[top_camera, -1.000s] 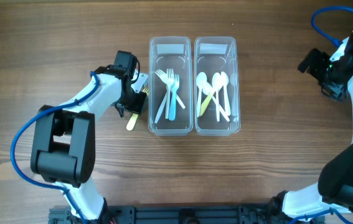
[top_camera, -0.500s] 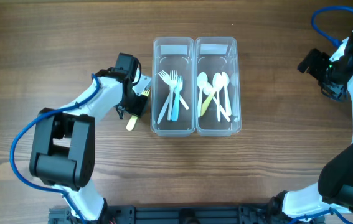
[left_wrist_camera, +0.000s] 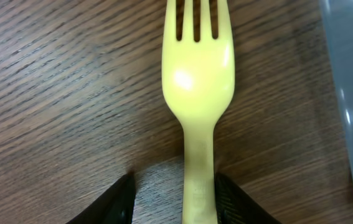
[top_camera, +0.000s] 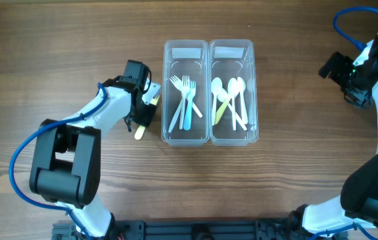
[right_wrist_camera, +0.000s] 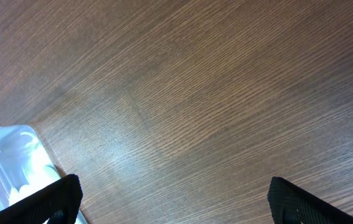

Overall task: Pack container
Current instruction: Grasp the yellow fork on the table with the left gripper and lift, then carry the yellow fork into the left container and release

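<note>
While the left gripper (left_wrist_camera: 175, 200) sits low over the wooden table (top_camera: 75, 40), a yellow fork (left_wrist_camera: 198, 74) lies flat on the wood right under it. In the left wrist view the fork's tines point away from the wrist and its handle runs back down between the two black fingertips (left_wrist_camera: 117, 198). The fingers are spread, not clenched. The handle sits off-centre between them, close against the one on the right of that view, with bare wood showing between it and the other. Nothing lifts the fork; it rests on the table, outside the containers.

From overhead the fork's handle end pokes out below the gripper, just beside the left wall of the fork container (top_camera: 165, 80). That clear tub holds several white forks (top_camera: 175, 100) and a blue fork (top_camera: 185, 112). Its grey, see-through wall shows at the right edge of the left wrist view, near the tines but apart from them.

Touching it on the far side stands the spoon container (top_camera: 252, 80), with white spoons (top_camera: 237, 93) and one yellow-green spoon (top_camera: 221, 107) inside.

Over at the far right edge of the table, well apart from both tubs, the right gripper (right_wrist_camera: 175, 202) hangs with its fingers (right_wrist_camera: 55, 198) released wide and nothing between them. Its camera sees only wood grain and a corner of the spoon container at lower left.
</note>
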